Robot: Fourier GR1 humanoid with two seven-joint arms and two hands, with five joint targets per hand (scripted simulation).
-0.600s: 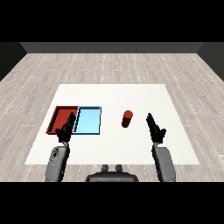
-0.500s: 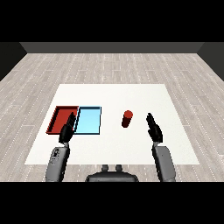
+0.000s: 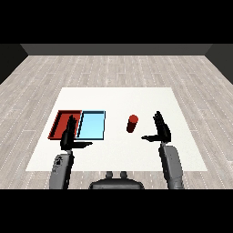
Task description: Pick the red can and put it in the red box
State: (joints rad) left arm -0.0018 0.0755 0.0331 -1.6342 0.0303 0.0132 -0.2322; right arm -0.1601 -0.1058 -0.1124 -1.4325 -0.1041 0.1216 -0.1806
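You look down across a white table [image 3: 118,98] set on a grey plank floor. Starting near the table's left edge, the red tray [image 3: 60,125] lies flat, its long side running away from you, and nothing shows inside it. It is the goal for the can, so it waits there unfilled.

Touching its right side lies the light blue tray [image 3: 93,125], likewise with nothing in it. It plays no part in this task, and sitting right beside the red one it is the place to avoid on the drop.

Your left hand [image 3: 69,136] hangs over the near ends of the two trays, close to the table's front edge. Its fingers point straight away from you and the thumb sticks out to the right, so the hand is wide and holds nothing. It seems parked, out of the way.

Right of the table's middle, the red can [image 3: 132,124] stands upright on the bare surface, well apart from both trays and untouched.

Just right of the can, your right hand [image 3: 161,132] hovers with fingers straight and thumb stretched left toward the can, wide and unladen. That pose reads as an approach: the palm faces the can, ready to close round its side. The grasp is not yet made.
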